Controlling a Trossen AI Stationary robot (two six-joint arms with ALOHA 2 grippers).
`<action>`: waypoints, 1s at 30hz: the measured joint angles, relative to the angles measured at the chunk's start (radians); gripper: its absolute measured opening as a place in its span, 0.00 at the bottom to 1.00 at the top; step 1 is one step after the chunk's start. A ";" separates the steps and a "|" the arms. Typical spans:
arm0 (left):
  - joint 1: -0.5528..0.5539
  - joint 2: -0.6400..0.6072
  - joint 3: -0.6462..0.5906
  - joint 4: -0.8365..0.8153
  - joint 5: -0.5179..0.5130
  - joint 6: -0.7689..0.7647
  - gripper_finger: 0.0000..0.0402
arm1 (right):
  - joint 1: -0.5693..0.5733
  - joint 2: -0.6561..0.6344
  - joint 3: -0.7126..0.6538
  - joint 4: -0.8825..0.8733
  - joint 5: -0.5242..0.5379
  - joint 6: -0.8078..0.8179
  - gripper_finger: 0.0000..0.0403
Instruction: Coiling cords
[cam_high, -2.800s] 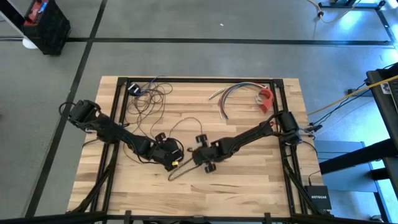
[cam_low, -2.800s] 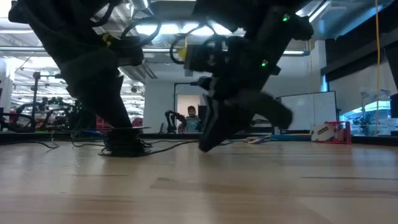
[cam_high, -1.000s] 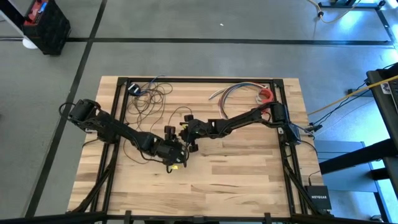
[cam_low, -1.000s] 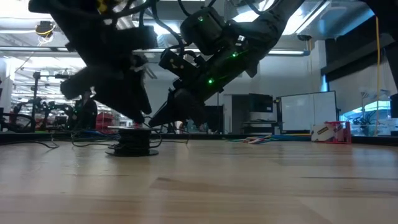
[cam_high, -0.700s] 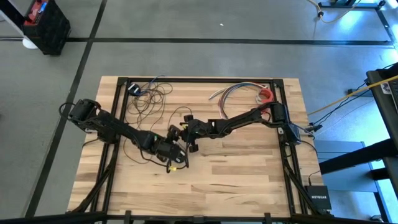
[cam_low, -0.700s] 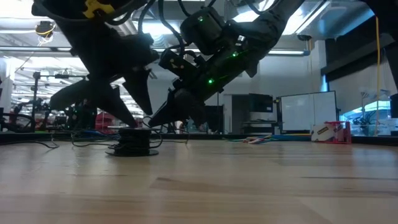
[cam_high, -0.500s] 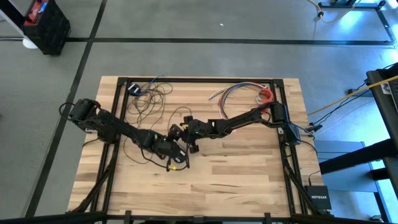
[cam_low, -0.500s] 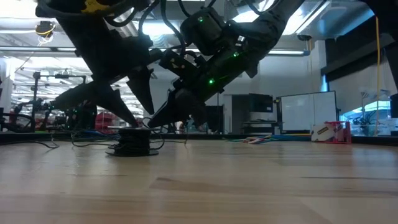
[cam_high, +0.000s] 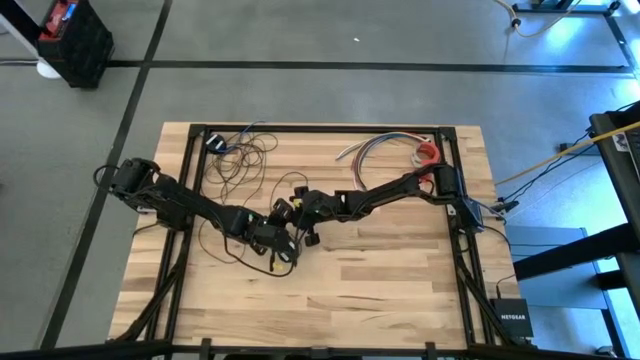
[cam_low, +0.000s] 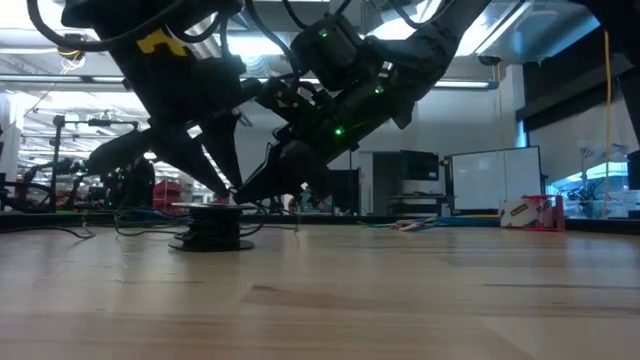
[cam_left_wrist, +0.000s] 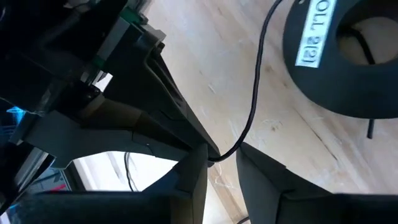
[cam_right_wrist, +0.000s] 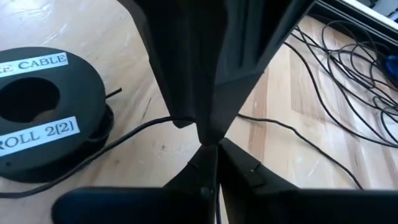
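Meeting near the middle of a wooden table (cam_high: 400, 290), two dark robot arms work on the cords (cam_high: 240, 160), a thin dark wire. Most of it lies in loose loops at the table's far left corner. One strand trails to a black spool (cam_right_wrist: 43, 112) (white labels on its face) lying flat on the wood just beside both grippers. The left gripper (cam_left_wrist: 221, 158) has its fingers drawn nearly together around the strand, which passes between the tips; whether they pinch it cannot be told. The right gripper (cam_right_wrist: 208, 146) is closed, fingertips pressed together, the wire running right at them. Multicoloured wires (cam_high: 375, 148) lie apart at the far right.
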 joint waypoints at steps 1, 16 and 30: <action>0.000 0.000 0.000 0.001 0.000 -0.004 0.19 | -0.004 0.000 0.000 0.000 -0.008 0.000 0.04; 0.000 0.001 0.000 0.004 0.015 -0.019 0.21 | -0.027 0.000 0.000 0.024 -0.038 0.009 0.04; -0.013 0.006 -0.002 -0.003 -0.012 0.078 0.21 | -0.039 -0.007 0.008 0.062 -0.101 0.006 0.04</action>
